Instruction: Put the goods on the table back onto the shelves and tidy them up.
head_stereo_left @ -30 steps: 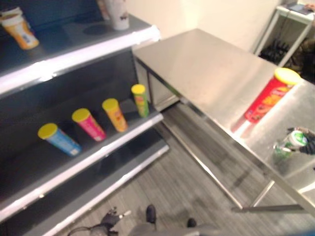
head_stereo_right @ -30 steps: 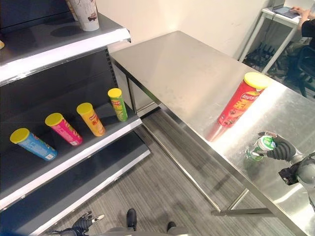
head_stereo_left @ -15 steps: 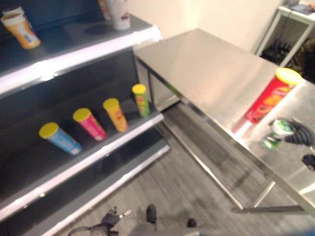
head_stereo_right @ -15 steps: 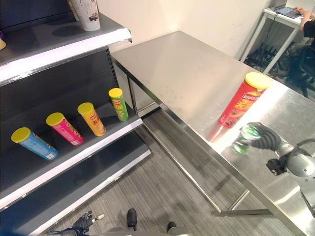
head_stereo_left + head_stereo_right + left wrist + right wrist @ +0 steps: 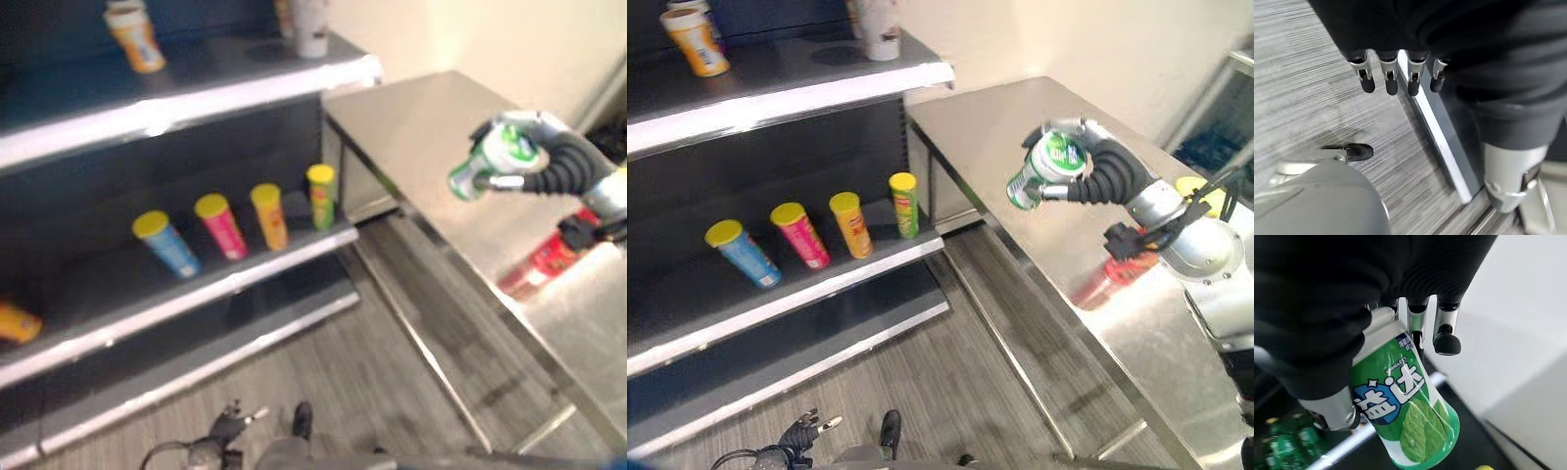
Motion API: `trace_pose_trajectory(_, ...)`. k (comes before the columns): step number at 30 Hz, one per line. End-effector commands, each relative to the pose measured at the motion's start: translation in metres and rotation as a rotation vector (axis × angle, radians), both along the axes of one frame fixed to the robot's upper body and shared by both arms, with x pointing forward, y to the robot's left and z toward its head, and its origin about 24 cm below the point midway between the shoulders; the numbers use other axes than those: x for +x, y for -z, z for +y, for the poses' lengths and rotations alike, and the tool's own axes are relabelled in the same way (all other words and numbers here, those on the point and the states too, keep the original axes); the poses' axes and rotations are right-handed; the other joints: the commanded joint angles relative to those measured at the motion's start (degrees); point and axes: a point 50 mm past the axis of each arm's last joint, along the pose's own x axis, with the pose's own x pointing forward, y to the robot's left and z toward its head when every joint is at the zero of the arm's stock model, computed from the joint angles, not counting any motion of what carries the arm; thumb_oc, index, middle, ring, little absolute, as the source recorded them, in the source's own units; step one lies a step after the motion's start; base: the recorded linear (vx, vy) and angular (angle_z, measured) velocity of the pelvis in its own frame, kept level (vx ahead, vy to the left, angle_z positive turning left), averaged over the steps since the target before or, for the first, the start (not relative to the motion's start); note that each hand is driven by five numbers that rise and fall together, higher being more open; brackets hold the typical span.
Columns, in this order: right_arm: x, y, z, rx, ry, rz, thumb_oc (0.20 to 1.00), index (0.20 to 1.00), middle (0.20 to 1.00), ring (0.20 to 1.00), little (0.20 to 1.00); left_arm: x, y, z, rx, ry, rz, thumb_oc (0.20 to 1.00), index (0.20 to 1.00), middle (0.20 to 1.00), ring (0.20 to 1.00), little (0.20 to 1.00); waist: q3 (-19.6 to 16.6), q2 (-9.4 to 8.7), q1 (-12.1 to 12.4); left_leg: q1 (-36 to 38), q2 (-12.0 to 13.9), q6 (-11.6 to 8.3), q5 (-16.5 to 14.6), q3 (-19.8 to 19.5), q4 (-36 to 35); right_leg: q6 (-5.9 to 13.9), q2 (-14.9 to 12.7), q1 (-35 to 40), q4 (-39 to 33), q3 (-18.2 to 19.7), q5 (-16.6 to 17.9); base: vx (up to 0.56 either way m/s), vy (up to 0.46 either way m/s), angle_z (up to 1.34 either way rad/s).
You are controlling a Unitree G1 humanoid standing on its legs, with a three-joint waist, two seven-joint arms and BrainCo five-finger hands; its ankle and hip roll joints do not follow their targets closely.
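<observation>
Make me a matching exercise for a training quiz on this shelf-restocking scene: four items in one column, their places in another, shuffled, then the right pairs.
Items
1. green bottle
2. red can
3. blue can
4. white cup

Places
A. standing on the middle shelf, at the row's left end
B. held up in the right hand
C. on the steel table, partly behind the right arm
D. on the top shelf, near its right end

Pairs: 1-B, 2-C, 3-A, 4-D
</observation>
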Motion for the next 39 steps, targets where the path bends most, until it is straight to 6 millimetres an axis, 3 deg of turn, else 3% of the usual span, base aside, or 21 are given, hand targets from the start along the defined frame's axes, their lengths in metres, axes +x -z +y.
trace_pose_trajectory(1, -0.007, -0.031, -0.004, 0.061, 0.034, -0.19, 0.2, 0.2, 0.2, 0.2, 0.2, 0.032, -0.015, 0.013, 0.034, -0.012, -0.114, 1.0, 1.0, 1.0, 1.0, 1.0, 2.6, -2.74, 2.06, 2.71, 8.39, -5.55, -10.76, 5.95, 8.23, 2.3, -4.23, -3.16, 0.24, -0.88, -2.05, -0.09, 0.078, 1.39)
trace_pose_trajectory(3, -0.007, -0.041, -0.007, 0.089, 0.047, -0.232, 0.2, 0.2, 0.2, 0.2, 0.2, 0.028, -0.014, 0.014, 0.037, -0.015, -0.101, 1.0, 1.0, 1.0, 1.0, 1.0, 2.35, -2.7, 2.5, 1.63, 9.82, -5.24, -9.52, 9.18, 7.31, 3.2, -5.15, -2.67, 0.13, -2.98, -1.75, 0.03, 0.129, 1.0)
trace_pose_trajectory(4, -0.007, -0.043, -0.009, 0.1, 0.064, -0.249, 0.2, 0.2, 0.2, 0.2, 0.2, 0.017, -0.009, 0.015, 0.041, -0.006, -0.059, 1.0, 1.0, 1.0, 1.0, 1.0, 0.9, -1.87, 2.73, 3.33, 9.65, -4.79, -9.78, 9.54, 4.34, 4.14, -5.61, -2.45, 0.33, -3.67, -1.43, 0.07, 0.141, 0.63)
trace_pose_trajectory(7, -0.005, -0.046, -0.01, 0.073, 0.09, -0.255, 0.2, 0.2, 0.2, 0.2, 0.2, 0.009, -0.005, 0.015, 0.051, 0.006, -0.018, 1.0, 1.0, 1.0, 1.0, 1.0, -0.67, -1.29, 2.85, 4.58, 8.6, -4.37, -9.46, 9.26, 1.91, 5.05, -7.52, -2.15, 1.16, -5.09, -1.29, 0.1, 0.275, 0.58)
trace_pose_trajectory(8, -0.003, -0.049, -0.011, 0.042, 0.119, -0.269, 0.2, 0.2, 0.2, 0.2, 0.2, 0.008, -0.005, 0.015, 0.062, 0.027, -0.011, 1.0, 1.0, 1.0, 1.0, 1.0, -1.72, -1.0, 3.53, 5.72, 6.48, -3.5, -9.78, 8.83, 0.24, 5.77, -10.13, -2.2, 3.36, -6.44, -1.5, 0.07, 0.209, 0.43)
trace_pose_trajectory(9, -0.003, -0.049, -0.01, 0.041, 0.117, -0.269, 0.2, 0.2, 0.2, 0.2, 0.2, 0.008, -0.005, 0.015, 0.06, 0.026, -0.01, 1.0, 1.0, 1.0, 1.0, 1.0, -1.82, -1.02, 3.32, 5.64, 6.3, -3.4, -9.69, 8.78, 0.15, 5.88, -10.33, -2.37, 3.59, -6.5, -1.61, 0.1, 0.328, 0.4)
trace_pose_trajectory(10, 0.001, -0.052, -0.01, 0.016, 0.143, -0.273, 0.2, 0.2, 0.2, 0.2, 0.2, 0.007, -0.006, 0.016, 0.069, 0.034, -0.009, 1.0, 1.0, 1.0, 1.0, 1.0, -2.04, -0.91, 3.81, 6.49, 4.85, -2.52, -10.16, 8.48, -0.64, 6.37, -12.34, -3.01, 6.47, -6.65, -1.53, 0.08, 0.314, 0.39)
trace_pose_trajectory(11, 0.007, -0.057, -0.009, -0.026, 0.172, -0.283, 0.2, 0.2, 0.2, 0.2, 0.2, 0.009, -0.007, 0.019, 0.086, 0.05, -0.014, 1.0, 1.0, 1.0, 1.0, 1.0, -1.78, -0.81, 4.37, 8.39, 2.73, -1.33, -10.93, 7.97, -1.86, 6.72, -15.99, -4.5, 12.44, -6.28, -0.19, 0.09, 0.408, 0.42)
trace_pose_trajectory(12, 0.009, -0.06, -0.008, -0.046, 0.185, -0.291, 0.2, 0.2, 0.2, 0.2, 0.2, 0.012, -0.009, 0.021, 0.095, 0.06, -0.02, 1.0, 1.0, 1.0, 1.0, 1.0, -1.42, -0.87, 4.42, 8.94, 1.46, -0.47, -11.03, 7.25, -2.03, 6.91, -17.92, -5.56, 15.87, -5.71, 2.19, 0.07, 0.292, 0.49)
trace_pose_trajectory(14, 0.013, -0.062, -0.006, -0.055, 0.192, -0.291, 0.2, 0.2, 0.2, 0.2, 0.2, 0.014, -0.01, 0.022, 0.102, 0.066, -0.023, 1.0, 1.0, 1.0, 1.0, 1.0, -1.15, -0.79, 4.12, 9.25, 0.73, 0.06, -11.14, 6.31, -2.27, 6.5, -18.75, -7.0, 18.78, -4.67, 3.16, 0.02, 0.106, 0.42)
trace_pose_trajectory(15, 0.015, -0.063, -0.007, -0.071, 0.214, -0.298, 0.2, 0.2, 0.2, 0.2, 0.2, 0.017, -0.013, 0.027, 0.122, 0.08, -0.028, 1.0, 1.0, 1.0, 1.0, 1.0, -0.85, -0.76, 3.84, 9.3, 0.55, 0.35, -11.23, 5.16, -2.36, 6.0, -18.23, -8.23, 20.27, -2.57, 3.75, 0.02, 0.042, 0.42)
trace_pose_trajectory(16, 0.018, -0.072, -0.006, -0.125, 0.238, -0.31, 0.2, 0.2, 0.2, 0.2, 0.2, 0.023, -0.016, 0.032, 0.139, 0.082, -0.045, 1.0, 1.0, 1.0, 1.0, 1.0, -0.55, -0.33, 2.94, 9.21, 0.86, 0.33, -11.22, 3.53, -2.54, 5.13, -14.5, -11.72, 19.3, 3.2, 1.72, 0.01, 0.0, 0.42)
trace_pose_trajectory(17, 0.019, -0.073, -0.005, -0.127, 0.237, -0.312, 0.2, 0.2, 0.2, 0.2, 0.2, 0.023, -0.016, 0.031, 0.136, 0.08, -0.046, 1.0, 1.0, 1.0, 1.0, 1.0, -0.67, -0.17, 2.86, 9.01, 0.92, 0.34, -11.09, 3.56, -2.58, 5.1, -14.4, -11.87, 19.08, 3.21, 1.96, 0.07, -0.086, 0.63)
trace_pose_trajectory(18, 0.023, -0.079, -0.003, -0.118, 0.234, -0.321, 0.2, 0.2, 0.2, 0.2, 0.2, 0.026, -0.019, 0.037, 0.148, 0.064, -0.055, 1.0, 1.0, 1.0, 1.0, 1.0, -0.17, -0.34, 2.22, 9.29, 0.97, -0.14, -11.29, 3.5, -2.73, 5.43, -10.5, -13.76, 11.79, 6.33, 1.5, 0.05, -0.067, 0.52)
trace_pose_trajectory(19, 0.023, -0.08, -0.002, -0.119, 0.232, -0.322, 0.2, 0.2, 0.2, 0.2, 0.2, 0.026, -0.019, 0.037, 0.147, 0.063, -0.056, 1.0, 1.0, 1.0, 1.0, 1.0, -0.24, -0.23, 2.12, 9.14, 0.98, -0.13, -11.18, 3.49, -2.76, 5.43, -10.46, -13.78, 11.52, 6.29, 1.76, 0.11, -0.092, 0.56)
trace_pose_trajectory(20, 0.023, -0.09, 0.001, -0.183, 0.256, -0.346, 0.2, 0.2, 0.2, 0.2, 0.2, 0.022, -0.021, 0.043, 0.157, 0.044, -0.055, 1.0, 1.0, 1.0, 1.0, 1.0, 0.03, -0.64, 2.13, 8.89, 0.61, -0.32, -10.96, 2.24, -1.98, 6.49, -9.21, -12.5, 8.49, 9.3, 1.5, 0.04, -0.021, 0.31)
trace_pose_trajectory(24, 0.031, -0.089, 0.004, -0.093, 0.257, -0.362, 0.2, 0.2, 0.2, 0.2, 0.2, 0.019, -0.017, 0.036, 0.139, 0.019, -0.05, 1.0, 1.0, 1.0, 1.0, 1.0, -1.03, -1.12, 2.52, 9.71, 1.01, -0.76, -11.5, 2.11, -2.33, 6.16, -8.58, -10.09, 4.65, 8.88, 2.4, 0.11, -0.082, 0.43)
trace_pose_trajectory(30, 0.046, -0.084, 0.003, -0.16, 0.356, -0.374, 0.2, 0.2, 0.2, 0.2, 0.2, 0.007, -0.008, 0.026, 0.122, 0.018, -0.001, 1.0, 1.0, 1.0, 1.0, 1.0, -2.61, -1.4, 3.25, 10.84, 3.22, -1.83, -11.44, 1.45, -3.01, 5.62, -7.32, -6.32, 1.05, 6.85, 2.47, 0.09, -0.095, 0.18)
trace_pose_trajectory(39, 0.066, -0.082, -0.002, -0.189, 0.458, -0.338, 0.2, 0.2, 0.2, 0.2, 0.2, 0.001, -0.004, 0.023, 0.131, 0.024, 0.035, 1.0, 1.0, 1.0, 1.0, 1.0, -2.81, -1.19, 3.3, 10.57, 4.55, -2.88, -11.17, 1.4, -3.07, 4.99, -6.51, -5.54, 0.44, 5.49, 1.56, 0.04, -0.055, 0.07)
